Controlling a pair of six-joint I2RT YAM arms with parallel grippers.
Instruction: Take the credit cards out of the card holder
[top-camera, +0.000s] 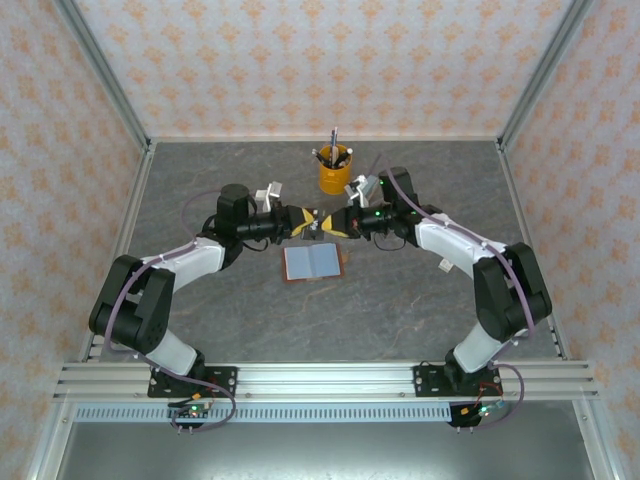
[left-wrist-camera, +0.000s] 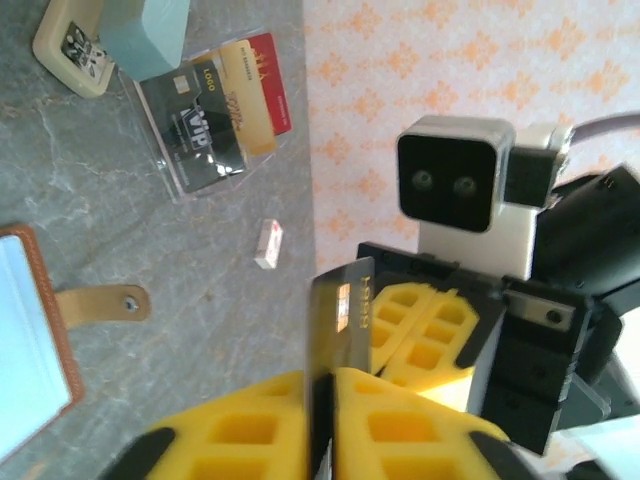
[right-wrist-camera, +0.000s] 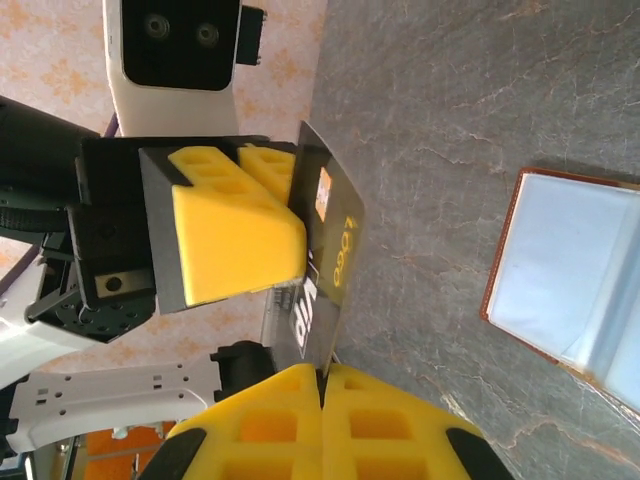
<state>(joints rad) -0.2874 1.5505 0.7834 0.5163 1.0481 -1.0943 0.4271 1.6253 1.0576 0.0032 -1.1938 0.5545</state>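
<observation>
Orange pen cup (top-camera: 335, 170) behind. Left gripper (left-wrist-camera: 322, 388) closing and right gripper (right-wrist-camera: 322, 378) pinched tight on one dark card (right-wrist-camera: 325, 255), near open card holder (top-camera: 313, 262) flat on table (top-camera: 420, 300). Left wrist view: loose cards (left-wrist-camera: 220, 110) beside pale block (left-wrist-camera: 140, 35).

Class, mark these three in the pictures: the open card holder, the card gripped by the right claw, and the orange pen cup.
card holder (top-camera: 313, 262): top view, pale blue inside face.
card (right-wrist-camera: 340, 255): right wrist view, dark printed face.
pen cup (top-camera: 335, 178): top view, orange side wall.
</observation>
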